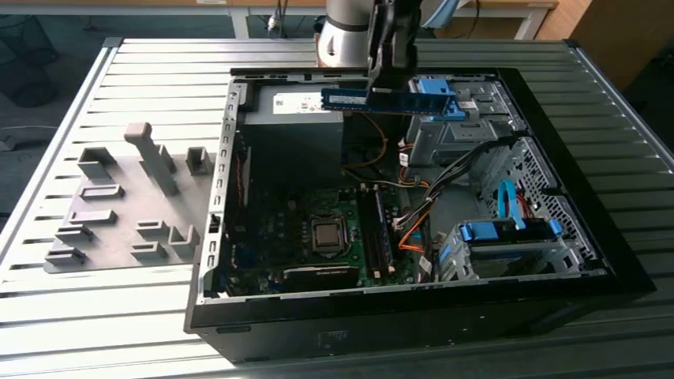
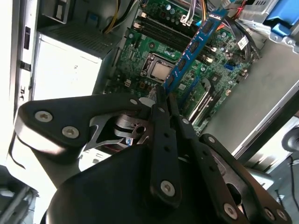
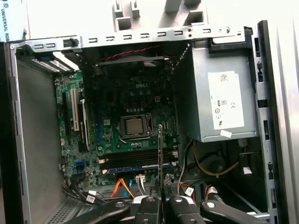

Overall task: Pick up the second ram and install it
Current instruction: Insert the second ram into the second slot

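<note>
End effector [image 1: 371, 88] hangs over the open case [image 1: 216, 237] at 12 o'clock on the exterior view's clock face. Its fingers are narrow, clamped on the ram [image 1: 384, 100].

The ram is off the table [image 1: 158, 71], held level in the air with its long edge running 9 to 3. The grip sits nearer the 9 o'clock end, and the longer part sticks out toward 3, reaching a blue drive latch [image 1: 443, 99].

In the second wrist view, the ram [image 2: 194, 46] runs straight out from the end effector [image 2: 163, 95], its blue face with dark chips showing, and the motherboard [image 2: 159, 51] lies well beyond it.

In the first wrist view, the ram [image 3: 160, 158] shows edge-on as a thin line rising from the end effector [image 3: 160, 200]. It crosses the memory slots [image 3: 135, 161] in the picture, just beside the CPU socket [image 3: 135, 126].

Exterior view:
- The slots [image 1: 374, 229] lie at 3 o'clock of the socket [image 1: 328, 234], well apart from the ram.
- The power supply [image 1: 295, 126] is at 11 o'clock inside the case.
- A grey parts holder [image 1: 106, 229] sits on the table at 9 o'clock, beside the case.
</note>
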`<action>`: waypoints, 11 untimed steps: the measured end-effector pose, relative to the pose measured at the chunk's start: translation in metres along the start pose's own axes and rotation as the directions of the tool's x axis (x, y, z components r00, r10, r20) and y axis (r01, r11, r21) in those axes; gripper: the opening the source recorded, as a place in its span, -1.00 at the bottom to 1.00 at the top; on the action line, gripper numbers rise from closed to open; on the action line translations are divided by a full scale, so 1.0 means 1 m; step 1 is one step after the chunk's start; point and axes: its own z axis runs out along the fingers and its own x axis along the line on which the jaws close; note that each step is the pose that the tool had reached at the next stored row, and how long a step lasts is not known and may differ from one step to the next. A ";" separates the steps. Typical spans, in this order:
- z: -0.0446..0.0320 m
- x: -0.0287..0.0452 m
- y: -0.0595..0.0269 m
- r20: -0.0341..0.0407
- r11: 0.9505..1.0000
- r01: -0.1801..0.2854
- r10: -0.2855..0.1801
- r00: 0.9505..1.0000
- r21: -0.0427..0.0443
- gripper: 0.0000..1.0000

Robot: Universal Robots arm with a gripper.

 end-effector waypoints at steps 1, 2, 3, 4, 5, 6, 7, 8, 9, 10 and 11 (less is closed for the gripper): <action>0.0001 0.0000 0.0000 0.000 1.000 -0.012 0.012 1.000 0.000 -0.73; 0.0002 0.0000 0.0000 0.001 1.000 -0.026 0.026 1.000 0.001 -0.73; 0.0003 0.0000 0.0000 0.001 0.999 -0.043 0.043 0.999 0.002 -0.73; 0.0004 0.0000 0.0000 0.002 0.998 -0.062 0.062 0.998 0.002 -0.73; 0.0005 0.0000 0.0000 0.002 0.997 -0.080 0.080 0.997 0.003 -0.73; 0.0007 0.0000 0.0000 0.003 0.993 -0.116 0.116 0.993 0.004 -0.73; 0.0009 0.0000 0.0000 0.004 0.991 -0.134 0.133 0.991 0.005 -0.73; 0.0010 0.0001 0.0000 0.005 0.988 -0.151 0.151 0.988 0.006 -0.73; 0.0012 0.0001 0.0000 0.005 0.985 -0.171 0.171 0.985 0.006 -0.73; 0.0013 0.0001 0.0000 0.006 0.982 -0.188 0.188 0.982 0.007 -0.73; 0.0015 0.0001 0.0000 0.007 0.979 -0.206 0.206 0.979 0.008 -0.73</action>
